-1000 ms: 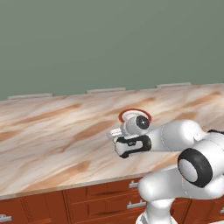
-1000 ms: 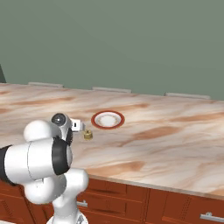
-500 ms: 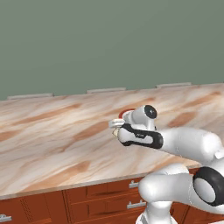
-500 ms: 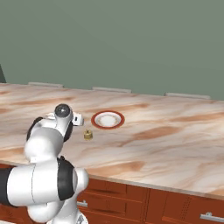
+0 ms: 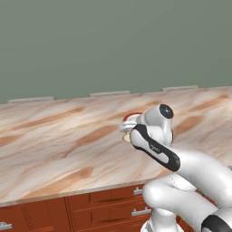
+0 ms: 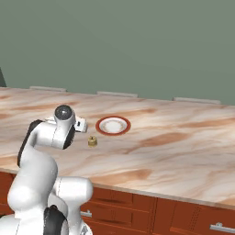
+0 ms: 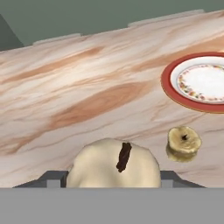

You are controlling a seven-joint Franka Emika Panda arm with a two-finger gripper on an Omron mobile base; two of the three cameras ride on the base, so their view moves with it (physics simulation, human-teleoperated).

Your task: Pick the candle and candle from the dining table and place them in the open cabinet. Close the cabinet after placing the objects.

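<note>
My gripper [image 7: 113, 177] is shut on the pale cream candle [image 7: 111, 168], whose dark wick points at the hand camera, held above the marble dining table [image 7: 65, 87]. The squat tan-yellow candle [image 7: 183, 142] stands on the table just right of it in the hand view, near the plate. From the right base view, the gripper [image 6: 81, 125] hangs left of that tan candle [image 6: 92, 141]. In the left base view, the gripper [image 5: 127, 132] sits at the end of the bent white arm, in front of the plate. The cabinet is in view.
A red-rimmed white plate [image 6: 113, 125] lies on the table behind the tan candle. Reddish-brown drawers [image 5: 113, 204] with silver handles run under the table's front edge. A green-grey wall stands behind the table's far edge.
The arm has re-bent, its forearm now rising steeply from the lower right, and the hand has lifted slightly with the cream candle in it. The tan candle and plate have not moved.
</note>
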